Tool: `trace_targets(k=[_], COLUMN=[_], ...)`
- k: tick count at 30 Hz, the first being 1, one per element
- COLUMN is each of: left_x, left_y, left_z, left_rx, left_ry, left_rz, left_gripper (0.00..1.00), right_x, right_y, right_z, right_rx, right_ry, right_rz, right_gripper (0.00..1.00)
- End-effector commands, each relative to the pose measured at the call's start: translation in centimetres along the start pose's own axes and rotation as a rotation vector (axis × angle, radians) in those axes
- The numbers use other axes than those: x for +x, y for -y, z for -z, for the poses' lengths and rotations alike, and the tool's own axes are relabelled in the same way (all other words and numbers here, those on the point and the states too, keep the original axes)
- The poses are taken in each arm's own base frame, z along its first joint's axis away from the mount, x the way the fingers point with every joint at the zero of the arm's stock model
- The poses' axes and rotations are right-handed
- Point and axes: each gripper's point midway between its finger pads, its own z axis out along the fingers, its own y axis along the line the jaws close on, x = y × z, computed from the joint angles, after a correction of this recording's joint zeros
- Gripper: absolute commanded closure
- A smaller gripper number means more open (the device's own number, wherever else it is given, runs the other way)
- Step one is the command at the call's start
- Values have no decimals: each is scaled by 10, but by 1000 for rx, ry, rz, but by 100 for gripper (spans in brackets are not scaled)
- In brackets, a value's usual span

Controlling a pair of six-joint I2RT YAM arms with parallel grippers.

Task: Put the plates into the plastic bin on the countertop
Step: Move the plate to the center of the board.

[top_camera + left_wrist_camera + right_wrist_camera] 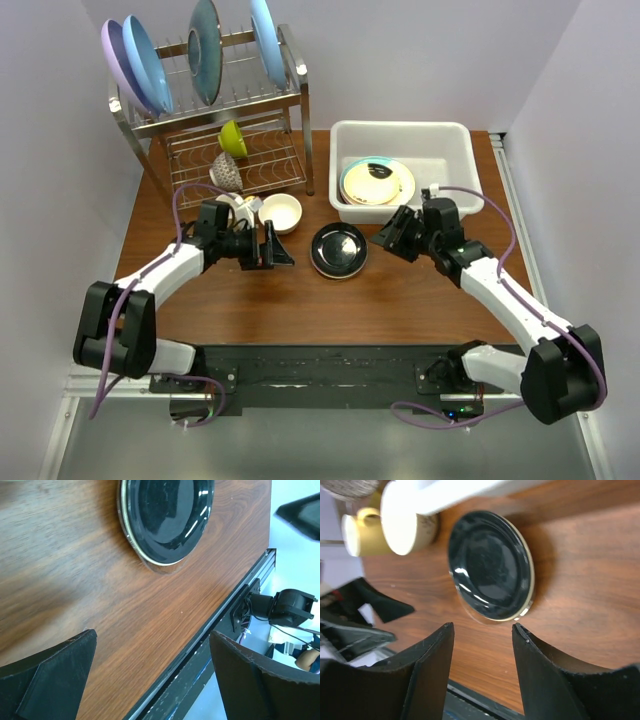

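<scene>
A glossy black plate (338,249) lies on the wood countertop (400,290) between my two grippers, with a clear glass rim showing under its edge. My left gripper (277,248) hovers just left of it, wide open and empty. In the left wrist view the black plate (165,515) is ahead of the left gripper (153,632). My right gripper (388,238) hangs just right of the plate, open with nothing between its fingers. The right wrist view shows the plate (490,565) just beyond the right gripper (483,626). The white plastic bin (452,140) holds stacked plates (377,181).
A steel wire rack (240,110) at the back left carries large blue, lilac and teal plates, a green bowl (232,138) and a speckled cup (225,170). A small cream bowl (280,212) and a mustard-yellow mug (357,530) stand beside my left gripper.
</scene>
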Motion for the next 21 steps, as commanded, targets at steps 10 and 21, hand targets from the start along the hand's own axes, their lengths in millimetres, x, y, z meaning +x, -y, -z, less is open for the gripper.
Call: trace_targets(k=[10,21], left_x=[-26,-24], left_y=[36,44], left_z=[-12,-18], left_rx=[60,76], left_ry=[47,38], left_rz=[-41,-44], left_gripper=[0,0], right_x=[14,18], right_y=[26,41], right_z=[-34,-64], right_rx=[142,205], right_ry=[90,67], right_rz=[0,15], right_gripper=[61,61])
